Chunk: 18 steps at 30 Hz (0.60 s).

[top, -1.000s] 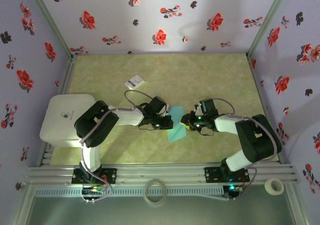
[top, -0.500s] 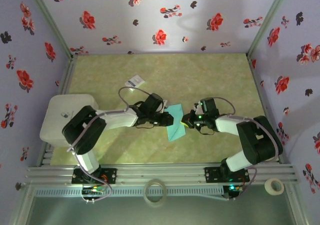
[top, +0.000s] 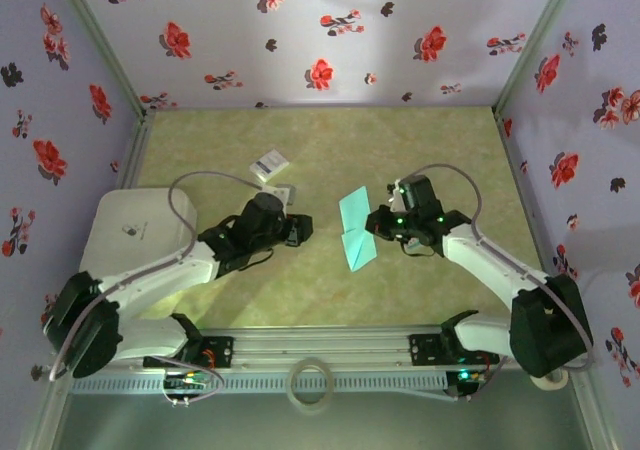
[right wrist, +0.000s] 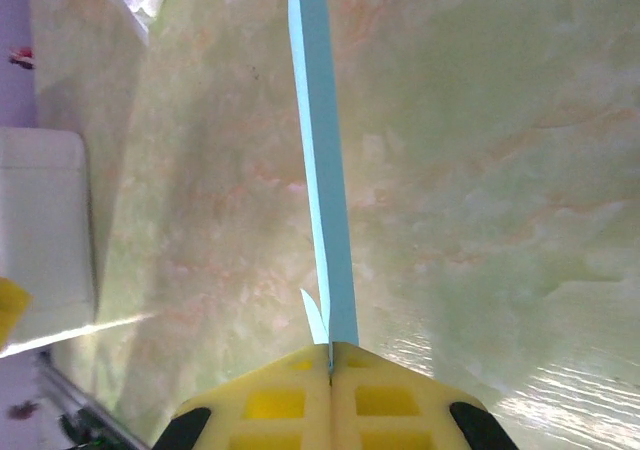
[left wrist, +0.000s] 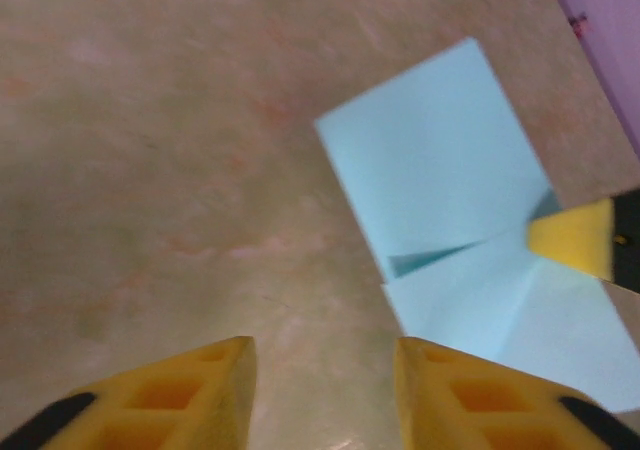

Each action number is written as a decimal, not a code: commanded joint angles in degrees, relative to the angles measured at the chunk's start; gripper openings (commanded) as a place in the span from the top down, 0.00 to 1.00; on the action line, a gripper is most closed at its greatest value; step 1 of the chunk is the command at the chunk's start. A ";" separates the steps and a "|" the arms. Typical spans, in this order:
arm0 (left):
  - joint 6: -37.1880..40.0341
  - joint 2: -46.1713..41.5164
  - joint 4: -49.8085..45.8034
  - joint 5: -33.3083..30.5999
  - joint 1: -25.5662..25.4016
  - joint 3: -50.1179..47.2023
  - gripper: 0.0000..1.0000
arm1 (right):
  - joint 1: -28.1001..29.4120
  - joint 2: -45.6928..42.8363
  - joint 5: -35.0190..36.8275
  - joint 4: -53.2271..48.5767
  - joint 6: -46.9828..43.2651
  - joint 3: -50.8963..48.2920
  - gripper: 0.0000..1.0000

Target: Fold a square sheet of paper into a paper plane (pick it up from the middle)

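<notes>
From the top view, the right gripper (top: 375,226) is pinching the right edge of the partly folded sheet of paper (top: 354,232) near the middle of the table (top: 440,150). The left gripper (top: 299,228) stands apart to the sheet's left. We judge that the sheet is being lifted by the right gripper. To crease it well, the right should hold firm while the left comes in level at the free edge, not at the middle. There is bare table on the far and near sides of the sheet. The white card (top: 268,162) and the white box (top: 130,232) lie on the left arm's side, so we would swing that arm low and short.

At the left wrist, the left gripper (left wrist: 322,390) has its jaws moderately apart with nothing between them. The sheet (left wrist: 440,190) lies ahead and to the right, with one flap overlapping. We cannot tell whether it is fully clear of the table.

At the right wrist, the right gripper (right wrist: 330,358) is closed tight on the sheet (right wrist: 318,150), which we see edge-on. The table is open on both sides of it.
</notes>
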 commanded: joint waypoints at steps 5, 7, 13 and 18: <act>6.49 -6.05 -8.79 -13.45 1.55 -2.22 0.38 | 4.31 -0.63 14.57 -16.17 -7.66 7.52 0.95; 7.95 -7.54 -9.38 -14.45 1.64 -2.76 0.34 | 5.42 -0.05 17.54 -18.80 -8.80 9.53 0.95; 10.47 -11.39 -7.11 -17.93 1.71 -7.16 0.08 | 9.39 2.67 27.60 -26.21 -10.72 15.34 0.95; 9.57 -14.24 -10.64 -19.22 1.86 -7.77 0.00 | 14.11 6.58 38.68 -31.22 -11.13 19.81 0.95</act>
